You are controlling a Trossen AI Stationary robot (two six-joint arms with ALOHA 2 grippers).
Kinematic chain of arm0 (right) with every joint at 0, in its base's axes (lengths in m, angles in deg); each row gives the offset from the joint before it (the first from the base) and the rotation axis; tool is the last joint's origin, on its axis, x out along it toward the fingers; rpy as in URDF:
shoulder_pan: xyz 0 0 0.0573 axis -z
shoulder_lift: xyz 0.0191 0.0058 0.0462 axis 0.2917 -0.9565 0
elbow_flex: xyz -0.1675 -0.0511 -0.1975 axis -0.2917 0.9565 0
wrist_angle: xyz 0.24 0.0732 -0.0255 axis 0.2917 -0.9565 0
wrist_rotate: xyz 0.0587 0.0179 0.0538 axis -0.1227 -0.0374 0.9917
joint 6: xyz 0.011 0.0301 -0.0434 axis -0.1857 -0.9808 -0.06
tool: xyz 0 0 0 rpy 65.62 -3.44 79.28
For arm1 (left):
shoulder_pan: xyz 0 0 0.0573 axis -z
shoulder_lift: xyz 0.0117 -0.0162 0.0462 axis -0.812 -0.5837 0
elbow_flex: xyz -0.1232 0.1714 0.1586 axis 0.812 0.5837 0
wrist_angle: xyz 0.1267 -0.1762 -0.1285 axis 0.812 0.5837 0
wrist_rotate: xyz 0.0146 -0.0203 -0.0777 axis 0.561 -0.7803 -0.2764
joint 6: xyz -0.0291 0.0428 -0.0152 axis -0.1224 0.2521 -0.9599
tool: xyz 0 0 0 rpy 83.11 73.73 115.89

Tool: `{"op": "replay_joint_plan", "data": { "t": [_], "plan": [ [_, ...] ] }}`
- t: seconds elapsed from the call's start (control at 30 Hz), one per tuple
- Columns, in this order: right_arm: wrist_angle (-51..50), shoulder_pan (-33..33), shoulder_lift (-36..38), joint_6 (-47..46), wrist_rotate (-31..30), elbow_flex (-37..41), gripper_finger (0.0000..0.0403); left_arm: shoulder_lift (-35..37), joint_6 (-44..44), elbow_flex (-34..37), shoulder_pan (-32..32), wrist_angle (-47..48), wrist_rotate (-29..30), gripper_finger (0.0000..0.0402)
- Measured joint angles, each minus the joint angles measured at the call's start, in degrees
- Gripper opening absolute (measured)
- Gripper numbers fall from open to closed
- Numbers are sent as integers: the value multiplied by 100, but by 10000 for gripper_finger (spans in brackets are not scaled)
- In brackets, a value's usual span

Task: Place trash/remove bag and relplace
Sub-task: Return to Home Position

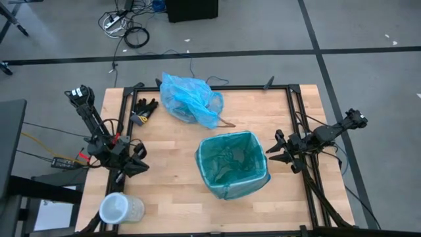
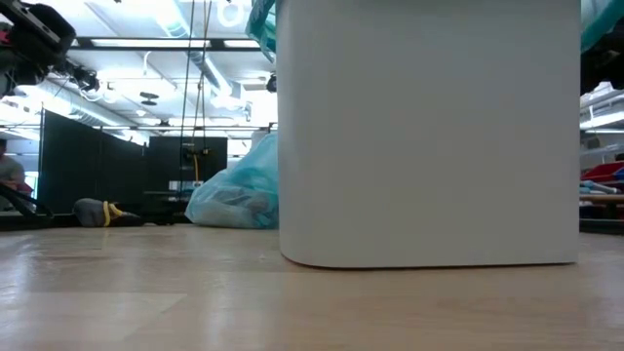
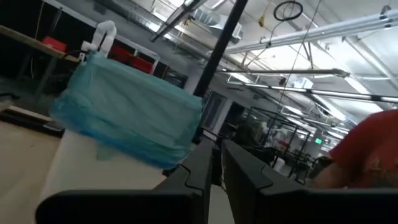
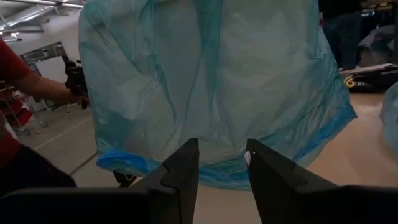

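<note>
The light blue bag lies bunched and full on the table's far middle; in the low view the bag rests on its underside, with pale shapes showing through its wall. A small brown scrap lies beside it. The white bin stands at centre right, with a teal-green liner folded over its rim. My left gripper hangs left of the bin, its fingers almost together with nothing between them. My right gripper hangs just right of the bin, open and facing the liner.
Black gloves lie at the far left of the table. A whitish cylinder stands at the near left corner. A person in red shows beyond the table, with an arm in the right wrist view. Black frame rails edge the table.
</note>
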Motion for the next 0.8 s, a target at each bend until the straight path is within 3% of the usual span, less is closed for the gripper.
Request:
{"op": "replay_joint_plan", "data": {
  "t": [0.23,0.3,0.4,0.57,0.8],
  "plan": [
    [-2,0,0,2,0,0,125,-9,-1499,0,15,45,-417,46],
    [-2,0,0,2,0,2,125,-9,-2121,0,76,233,-1139,46],
    [-2,0,0,3,0,2,125,-18,-2095,0,77,331,-2238,46],
    [-2,0,0,4,0,2,125,-18,-1971,0,73,653,-4802,46],
    [-15,0,0,4,0,2,125,-27,-2094,2,72,1093,-6659,47]
  ]
}}
